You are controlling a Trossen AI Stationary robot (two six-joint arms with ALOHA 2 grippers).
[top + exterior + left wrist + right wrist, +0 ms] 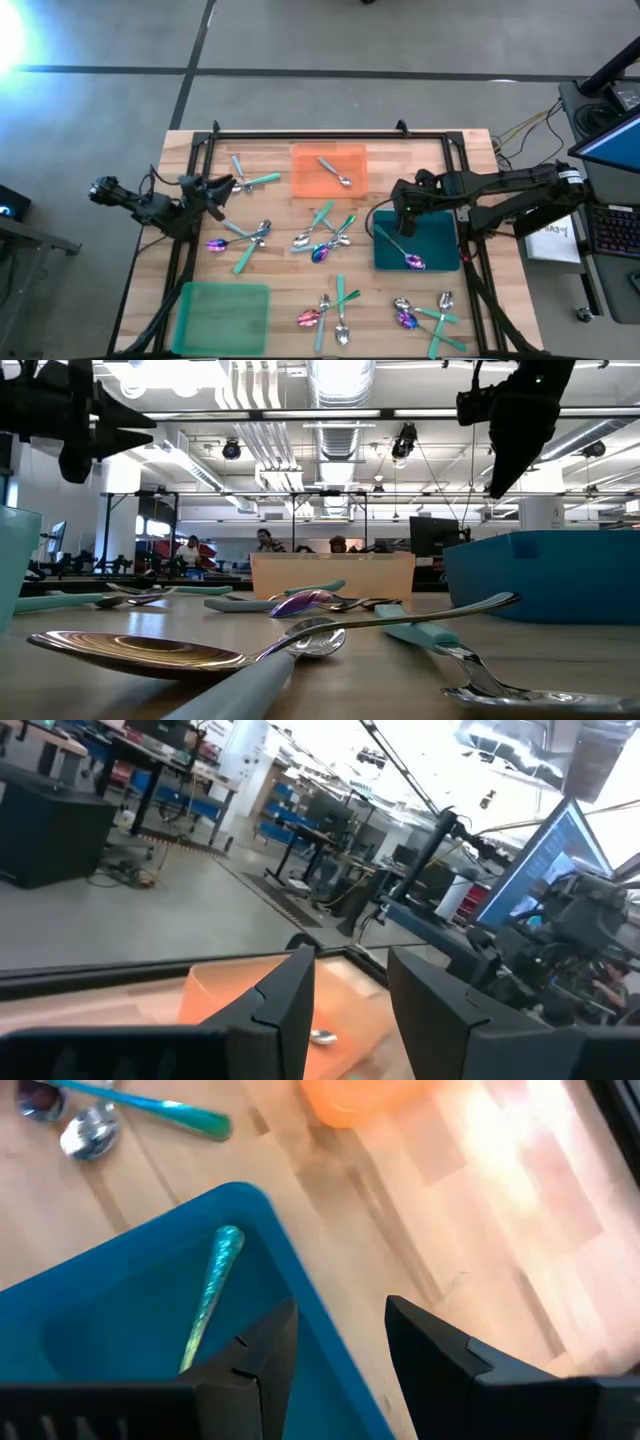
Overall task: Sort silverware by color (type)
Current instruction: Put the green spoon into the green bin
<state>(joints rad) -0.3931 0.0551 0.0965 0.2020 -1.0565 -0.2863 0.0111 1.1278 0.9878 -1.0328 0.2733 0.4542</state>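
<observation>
The iridescent spoon [398, 247] lies diagonally in the teal tray [440, 255], bowl toward five o'clock, below the right gripper [404, 214], whose fingers [255, 1370] are parted, empty.

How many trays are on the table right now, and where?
3. The orange tray sits at the far middle, the teal tray on the right under the right claw, and the green tray at the near left corner.

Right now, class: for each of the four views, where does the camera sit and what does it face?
High view: overhead, straight down on the table; both arms show.
Low view: table height, past a spoon into the room; arms hang above.
Left wrist: behind the left tool, facing the orange tray.
Right wrist: behind the right tool, over the blue tray.
Shared: both wrist views show the orange tray.
</observation>
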